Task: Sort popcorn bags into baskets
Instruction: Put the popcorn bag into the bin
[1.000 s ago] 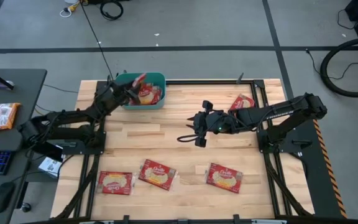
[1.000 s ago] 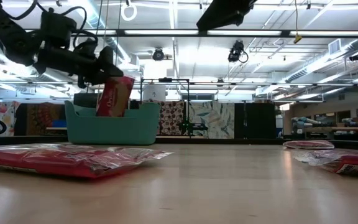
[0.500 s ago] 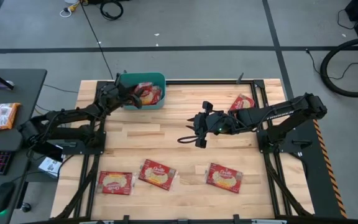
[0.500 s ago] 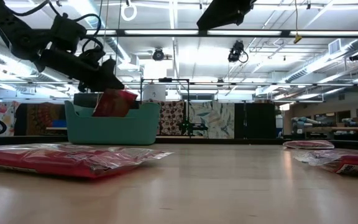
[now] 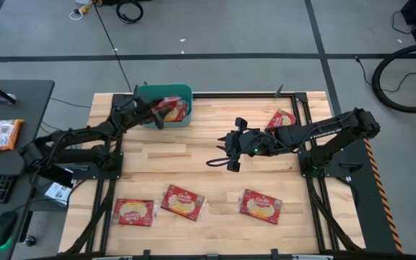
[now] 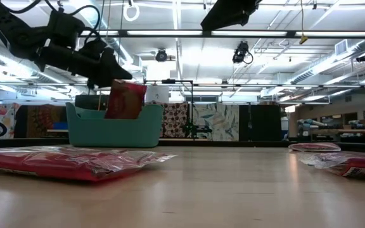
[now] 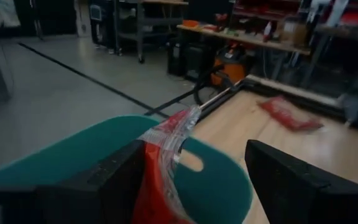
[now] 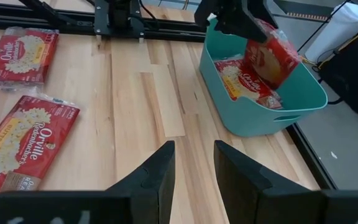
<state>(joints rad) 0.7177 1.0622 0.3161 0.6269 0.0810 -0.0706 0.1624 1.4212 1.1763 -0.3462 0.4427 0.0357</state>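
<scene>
Teal plastic marks your target: the basket [image 5: 166, 113] sits at the upper left of the high view, against the far edge of the wooden table [image 5: 208, 180]. Your left gripper [image 5: 152, 114] hovers over the basket, its fingers spread wide on either side of a red-orange popcorn bag [image 6: 125, 99] that stands tilted in the tub, its upper half poking above the rim; in the left wrist view the bag's crimped edge rests against one finger while the other stands clear of it. You can see at least one more packet [image 8: 244, 83] lying flat on the basket floor in the right wrist view. Your right gripper [image 5: 231, 148] hangs above the middle of the table with its fingers parted and nothing between them. Three packets [image 5: 185, 203] lie in a row along the lower part of the high view, and another bag [image 5: 281, 118] rests at the upper right, near the right arm.
</scene>
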